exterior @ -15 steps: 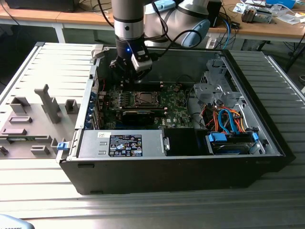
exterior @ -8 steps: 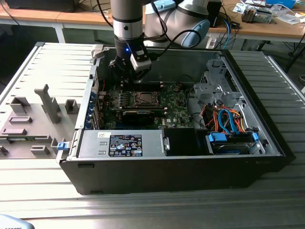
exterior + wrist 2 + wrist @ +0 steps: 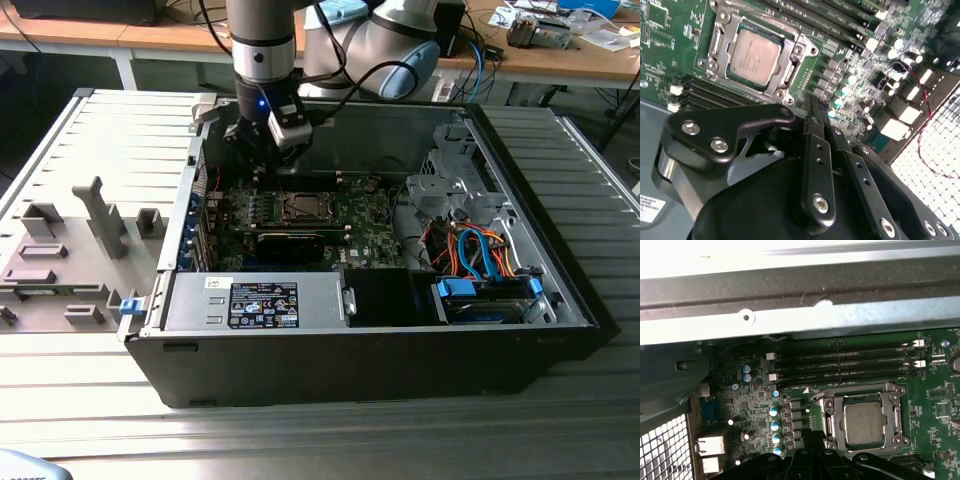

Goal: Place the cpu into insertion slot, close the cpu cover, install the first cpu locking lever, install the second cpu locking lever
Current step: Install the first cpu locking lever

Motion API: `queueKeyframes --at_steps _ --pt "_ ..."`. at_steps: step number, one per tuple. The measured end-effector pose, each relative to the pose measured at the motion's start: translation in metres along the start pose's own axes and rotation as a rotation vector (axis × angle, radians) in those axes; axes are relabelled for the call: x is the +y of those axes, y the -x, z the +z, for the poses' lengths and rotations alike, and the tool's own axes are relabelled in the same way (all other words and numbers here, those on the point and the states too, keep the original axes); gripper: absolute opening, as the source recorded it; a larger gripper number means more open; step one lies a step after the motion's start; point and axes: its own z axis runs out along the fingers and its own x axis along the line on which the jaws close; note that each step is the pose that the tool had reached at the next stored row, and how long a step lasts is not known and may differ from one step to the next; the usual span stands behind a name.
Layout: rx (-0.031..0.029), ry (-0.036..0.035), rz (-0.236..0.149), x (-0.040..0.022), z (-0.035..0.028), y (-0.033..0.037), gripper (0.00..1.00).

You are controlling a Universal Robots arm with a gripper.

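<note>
Near the second wrist view's upper left, the silvery-grey square cpu (image 3: 754,56) sits in the metal-rimmed insertion slot (image 3: 715,47). Below it the black pincer (image 3: 812,107) has fingers pressed together, empty; its body hides the green motherboard (image 3: 850,55) beneath.

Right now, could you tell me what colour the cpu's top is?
Silvery-grey; the cpu shows best in the second wrist view.

- A ribbed grey metal table (image 3: 330,430) carries the computer case in the exterior view.
- An open black computer case (image 3: 380,350) lies on its side directly on the table.
- Toward the exterior view's left, a flat grey panel (image 3: 80,190) rests on the table beside the case; it is probably the removed side cover, with small grey brackets (image 3: 100,215) standing on it.
</note>
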Motion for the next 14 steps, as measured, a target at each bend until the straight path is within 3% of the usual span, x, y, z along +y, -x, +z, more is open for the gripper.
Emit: queueKeyframes --at_steps 5,9,14 --pt "-0.002 0.0002 0.0 0.0052 -0.0011 -0.0064 0.11" --pt "-0.0034 0.0003 -0.001 0.0093 -0.0069 -0.0083 0.11" --pt "-0.004 0.0012 -0.024 0.0109 -0.008 -0.0098 0.11"
